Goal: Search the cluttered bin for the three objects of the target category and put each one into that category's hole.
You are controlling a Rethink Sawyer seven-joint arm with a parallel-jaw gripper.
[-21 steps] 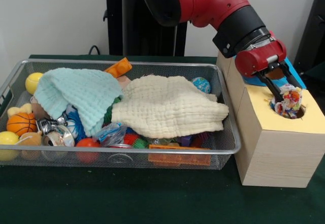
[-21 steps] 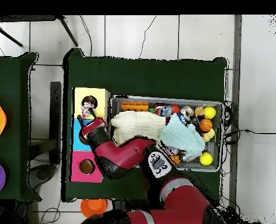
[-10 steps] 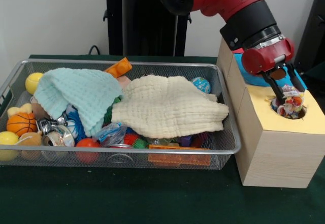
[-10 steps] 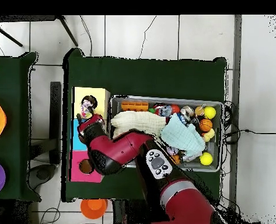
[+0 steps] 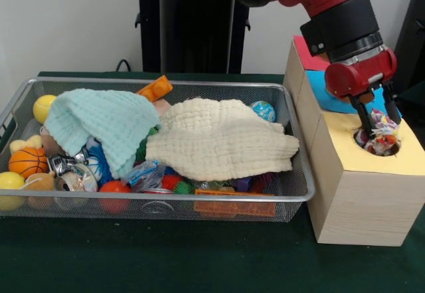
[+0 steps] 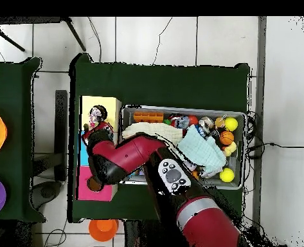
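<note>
I read gripper (image 5: 377, 120) at yellow hole (image 5: 380, 145) of sorter box (image 5: 352, 200); fingers straddle multicolour crumpled toy (image 5: 380, 133), apparently clamped on it, lowering for drop; remaining targets presumably under cloths (image 5: 219, 140) in wire bin (image 5: 299, 193).

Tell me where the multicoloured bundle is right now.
In the front view the multicoloured bundle sits in the hole of the yellow box top, right of the wire bin, between the gripper tips.

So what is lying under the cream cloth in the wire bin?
Under the cream cloth only edges show: an orange flat block, a green spiky toy and a clear plastic wrapper. Anything beneath its middle is covered.
</note>
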